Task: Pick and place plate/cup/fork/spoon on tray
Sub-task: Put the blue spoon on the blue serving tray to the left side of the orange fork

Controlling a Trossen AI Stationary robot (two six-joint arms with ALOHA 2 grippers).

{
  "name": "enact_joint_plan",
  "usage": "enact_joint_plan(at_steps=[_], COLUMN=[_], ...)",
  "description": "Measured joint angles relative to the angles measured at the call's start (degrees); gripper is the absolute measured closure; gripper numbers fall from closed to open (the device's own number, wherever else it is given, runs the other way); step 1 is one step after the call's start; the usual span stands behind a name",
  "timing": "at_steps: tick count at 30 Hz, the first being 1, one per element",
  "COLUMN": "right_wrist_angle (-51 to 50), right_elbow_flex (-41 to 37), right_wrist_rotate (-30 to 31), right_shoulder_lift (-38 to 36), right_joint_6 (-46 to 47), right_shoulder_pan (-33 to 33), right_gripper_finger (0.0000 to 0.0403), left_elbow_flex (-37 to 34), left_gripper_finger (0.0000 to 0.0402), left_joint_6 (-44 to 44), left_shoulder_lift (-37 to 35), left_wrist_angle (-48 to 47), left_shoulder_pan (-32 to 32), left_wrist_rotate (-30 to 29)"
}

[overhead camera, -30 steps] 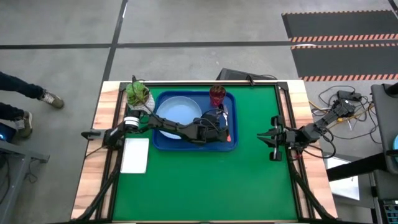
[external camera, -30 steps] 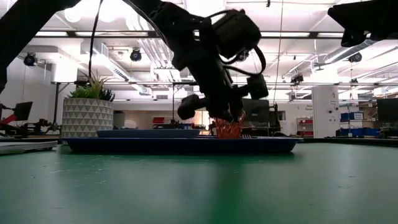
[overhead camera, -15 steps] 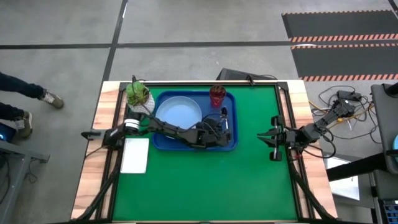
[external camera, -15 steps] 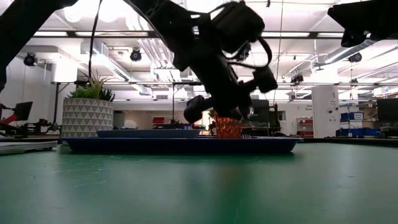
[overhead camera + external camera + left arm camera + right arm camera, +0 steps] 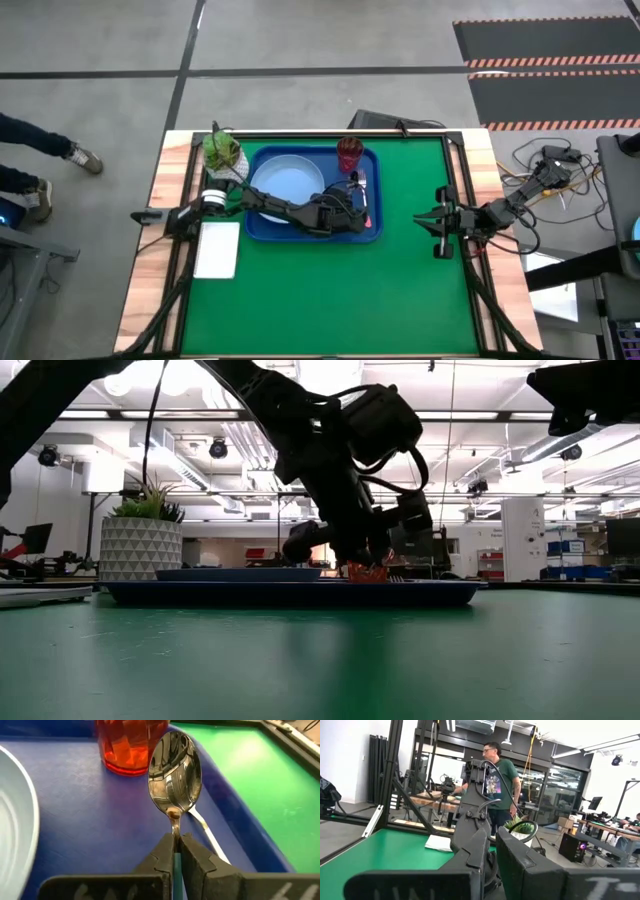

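Note:
The dark-blue tray [image 5: 262, 232] lies on the far half of the green mat. In it rest the light-blue plate [image 5: 288, 183], the reddish cup [image 5: 349, 153] standing in the far right corner, and the fork [image 5: 364, 200] lying flat along the right rim. My left gripper [image 5: 350, 200] reaches over the tray's right part, shut on the spoon [image 5: 175, 775], whose bowl points toward the cup [image 5: 131, 745]. The fork's metal shank [image 5: 210, 834] passes beneath the spoon. My right gripper [image 5: 425, 216] waits shut near the table's right edge. My left gripper pinches the spoon's neck [image 5: 174, 831], just behind the bowl, between its two fingertips [image 5: 162, 857]. The teal handle runs back between the fingers, so they lie along the spoon. They slant down toward the cup. The bowl juts out low over the tray floor; whether it touches, I cannot tell.
A white pot with a green plant [image 5: 222, 152] stands at the tray's far left corner. A white sheet [image 5: 218, 250] lies at the table's left edge. A person [image 5: 496, 775] stands beyond the table in the right wrist view. The near half of the mat [image 5: 320, 300] is bare.

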Motion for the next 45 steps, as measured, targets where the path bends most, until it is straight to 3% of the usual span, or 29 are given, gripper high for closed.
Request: enact_joint_plan(at_steps=[12,26,32,38,41,45], right_wrist_angle=[0.0,-0.6,-2.1,-5.0,-7.9,-13.2], right_elbow_flex=[0.0,0.0,0.0,0.0,0.0,0.0], right_wrist_rotate=[0.0,0.0,0.0,0.6,1.4,1.5], right_shoulder_lift=[0.0,0.0,0.0,0.1,0.3,0.5], right_joint_6=[0.0,0.5,4.2,12.3,17.8,26.1], right_shoulder_pan=[0.0,0.0,0.0,0.0,0.0,0.0], right_gripper_finger=[0.0371,0.0371,0.0371,0.0371,0.0371,0.0371], left_elbow_flex=[0.0,0.0,0.0,0.2,0.2,0.1], left_gripper_finger=[0.0364,0.0360,0.0360,0.0360,0.0360,0.0361], left_joint_6=[0.0,0.6,9.5,25.7,38.5,53.9], left_shoulder_lift=[0.0,-0.9,-4.5,-9.7,-12.3,-15.7], left_wrist_angle=[-0.3,-0.3,-0.3,0.3,0.3,0.1], left_shoulder_pan=[0.3,-0.2,-1.7,-4.3,-5.7,-7.4], left_wrist_rotate=[-1.0,-0.9,-0.6,-0.1,5.8,25.0])
